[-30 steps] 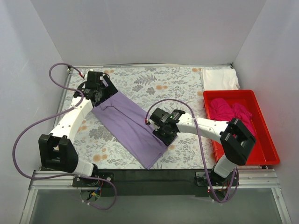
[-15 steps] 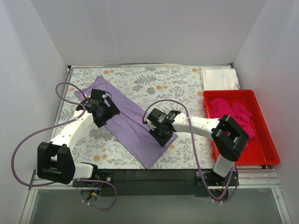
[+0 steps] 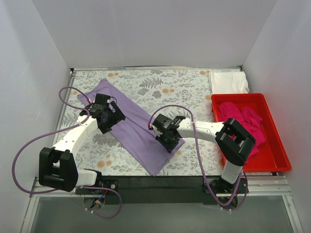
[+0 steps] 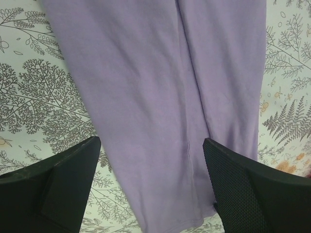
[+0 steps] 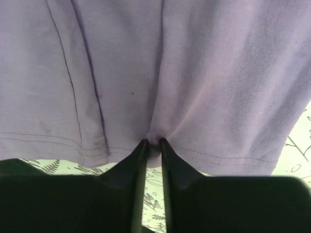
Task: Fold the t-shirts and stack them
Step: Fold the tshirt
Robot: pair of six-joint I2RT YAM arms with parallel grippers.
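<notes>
The lavender t-shirt (image 3: 131,124) lies as a long folded strip running diagonally from the far left to the near middle of the table. My left gripper (image 3: 108,118) hovers over its middle, open and empty; the shirt (image 4: 160,97) fills the space between the fingers. My right gripper (image 3: 167,138) is at the strip's right edge, shut on the hem of the lavender shirt (image 5: 194,73), pinching a small pucker of fabric. The magenta t-shirt (image 3: 240,119) lies crumpled in the red bin. The white t-shirt (image 3: 228,81) lies folded at the far right.
The red bin (image 3: 277,150) stands along the right side. The floral tablecloth (image 3: 189,87) covers the table. Purple cables loop from both arms over the left and middle. White walls close in the left, back and right.
My left gripper has come away from the shirt's far-left end, which now lies flat, and moved down to the strip's middle. My right gripper has shifted slightly left on the hem.
</notes>
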